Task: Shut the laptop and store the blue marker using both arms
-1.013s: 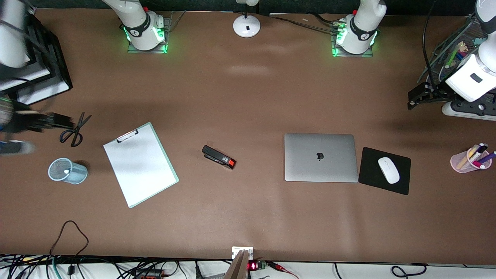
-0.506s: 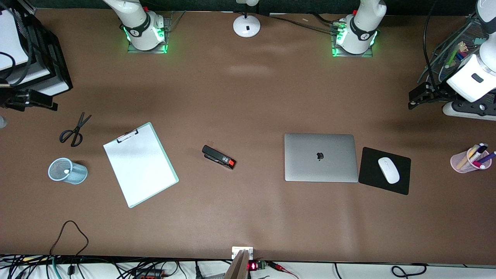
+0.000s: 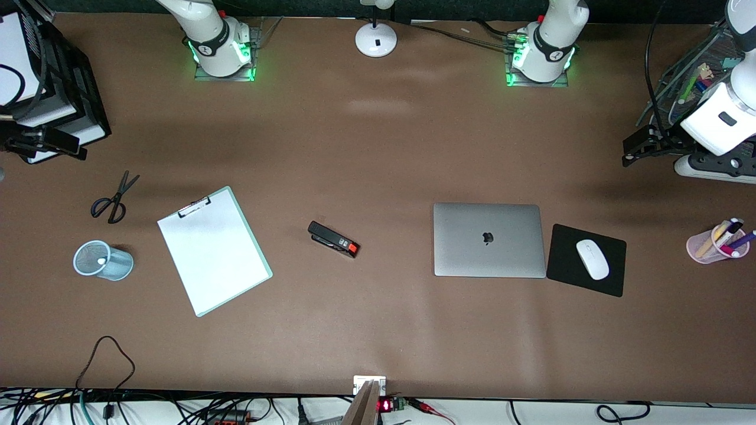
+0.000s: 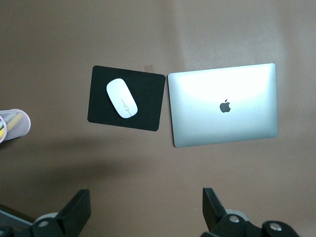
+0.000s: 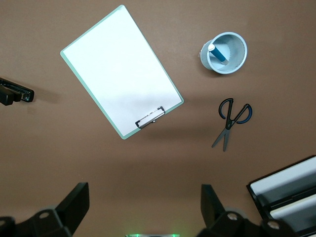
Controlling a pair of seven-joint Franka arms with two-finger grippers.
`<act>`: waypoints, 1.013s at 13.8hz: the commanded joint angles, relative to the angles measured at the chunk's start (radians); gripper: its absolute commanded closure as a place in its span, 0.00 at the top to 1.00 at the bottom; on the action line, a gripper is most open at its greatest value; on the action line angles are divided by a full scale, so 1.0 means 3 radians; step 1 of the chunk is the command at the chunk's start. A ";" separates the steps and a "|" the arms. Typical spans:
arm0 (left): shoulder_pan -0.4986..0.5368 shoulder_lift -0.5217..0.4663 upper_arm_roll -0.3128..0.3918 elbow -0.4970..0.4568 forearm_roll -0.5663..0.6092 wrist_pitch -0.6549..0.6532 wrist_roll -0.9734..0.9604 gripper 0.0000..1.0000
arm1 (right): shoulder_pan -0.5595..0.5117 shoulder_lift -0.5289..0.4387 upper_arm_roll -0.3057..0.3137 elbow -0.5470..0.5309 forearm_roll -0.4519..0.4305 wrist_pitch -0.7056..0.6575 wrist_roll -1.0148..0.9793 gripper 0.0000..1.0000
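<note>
The left claw (image 4: 143, 217) is hanging high over the table (image 3: 378, 147) at the left arm's end, its two black fingers (image 4: 74, 212) spread wide with nothing between them. Under it, the laptop (image 3: 489, 239) is lying shut and flat, a smooth silver slab with a dark apple mark, just beside a black mouse pad (image 3: 586, 260) holding a white mouse (image 3: 592, 258). A pink cup of pens (image 3: 711, 243) is standing nearer the table's end.

The right claw (image 5: 143, 215) is waiting up high at the right arm's end, its fingers (image 5: 74, 205) also spread wide and holding nothing. Below it, the blue marker (image 5: 217, 54) is sitting inside a round blue mesh cup (image 3: 103, 260), white end up. Black scissors (image 3: 112, 198) are lying near the cup. A white clipboard (image 3: 214, 250) with a green edge is lying tilted beside them, and a black-and-red stapler (image 3: 333, 239) is resting between the clipboard and the laptop
</note>
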 commanded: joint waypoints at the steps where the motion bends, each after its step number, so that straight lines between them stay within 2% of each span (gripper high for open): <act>1: 0.0020 0.0032 -0.0014 0.0091 -0.0026 -0.0070 0.0065 1.00 | 0.0040 -0.0453 -0.0021 -0.0595 -0.0056 0.0309 0.0077 1.00; 6: 0.0025 0.0032 -0.0009 0.0091 -0.0021 -0.0075 0.0065 1.00 | 0.0035 -0.0577 -0.0021 -0.0637 -0.0056 0.0187 0.0041 1.00; 14: 0.0025 0.0032 -0.0004 0.0091 -0.0021 -0.0075 0.0065 1.00 | 0.0040 -0.0557 -0.0006 -0.0586 -0.0056 0.0182 0.0041 1.00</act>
